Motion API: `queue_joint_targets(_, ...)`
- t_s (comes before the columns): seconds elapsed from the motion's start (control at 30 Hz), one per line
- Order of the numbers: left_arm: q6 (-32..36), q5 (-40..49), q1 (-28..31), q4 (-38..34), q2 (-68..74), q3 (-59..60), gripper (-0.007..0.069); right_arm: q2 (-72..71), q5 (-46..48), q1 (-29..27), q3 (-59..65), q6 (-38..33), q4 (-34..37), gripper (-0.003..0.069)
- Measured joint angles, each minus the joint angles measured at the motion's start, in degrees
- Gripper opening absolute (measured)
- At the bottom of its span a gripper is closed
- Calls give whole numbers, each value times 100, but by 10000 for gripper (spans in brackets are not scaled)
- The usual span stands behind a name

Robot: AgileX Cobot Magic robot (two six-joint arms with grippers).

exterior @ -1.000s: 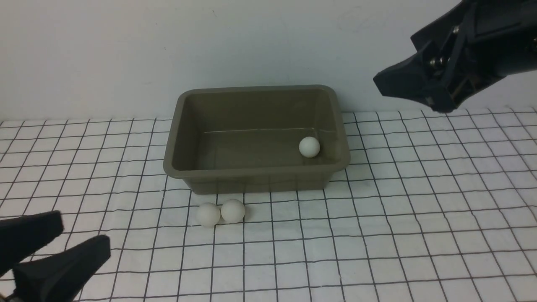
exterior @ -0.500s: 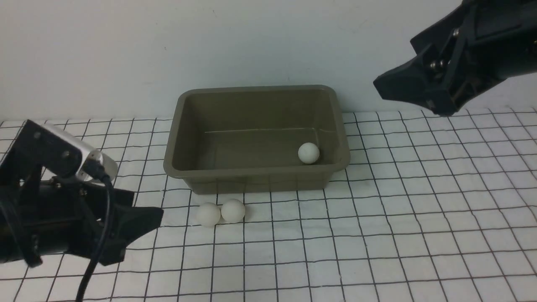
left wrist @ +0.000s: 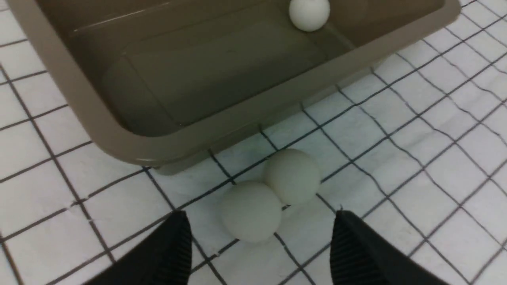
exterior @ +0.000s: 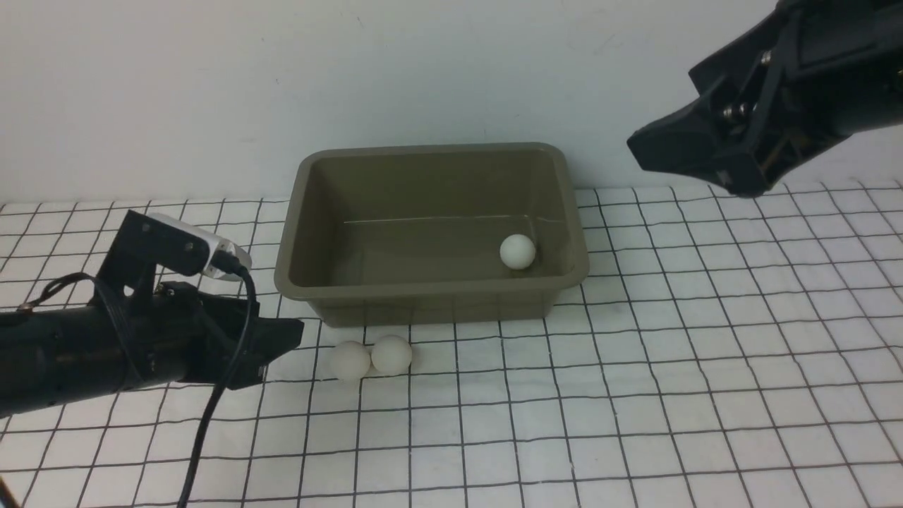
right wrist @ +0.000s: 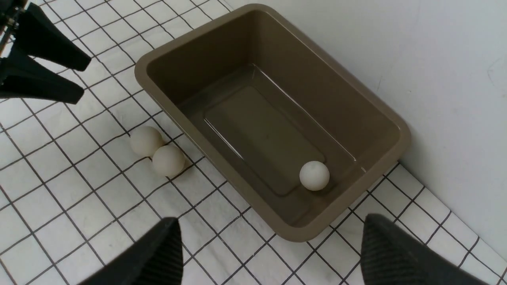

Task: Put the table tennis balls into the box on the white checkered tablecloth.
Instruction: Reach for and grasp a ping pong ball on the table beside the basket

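Where the left pincer (exterior: 282, 351) hangs low over the tablecloth (exterior: 635, 395), we note its two fingers standing apart with nothing gripped. Just ahead of its tips lies the nearer ball (exterior: 350, 360). It rests on the cloth at the mouth of the opening, not between the fingers, and a small gap shows between tip and ball. Directly beyond it, farther from the pincer, sits the second ball (exterior: 391, 353), and the two are touching. Both lie outside the box (exterior: 430, 300), just beside its long wall. From the left pincer the box is ahead and off to one side, near, with one corner of its rim closest to the fingers. A black cable (exterior: 211, 416) trails down from the arm behind this pincer toward the cloth.

We log the right pincer (exterior: 688, 166) raised well above the cloth, fingers spread wide, empty. The box lies below and ahead of it, well apart. Inside the box we find the third ball (exterior: 517, 251), resting on the floor at the end nearest the right pincer. It is close to the corner where the short wall meets the long wall facing the two loose balls.
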Motion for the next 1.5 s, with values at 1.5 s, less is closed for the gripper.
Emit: queue_joint_targets(1.5, 399, -896, -1152, -409, 2302, -1233, 513, 0, -27, 0, 0, 0, -190, 546)
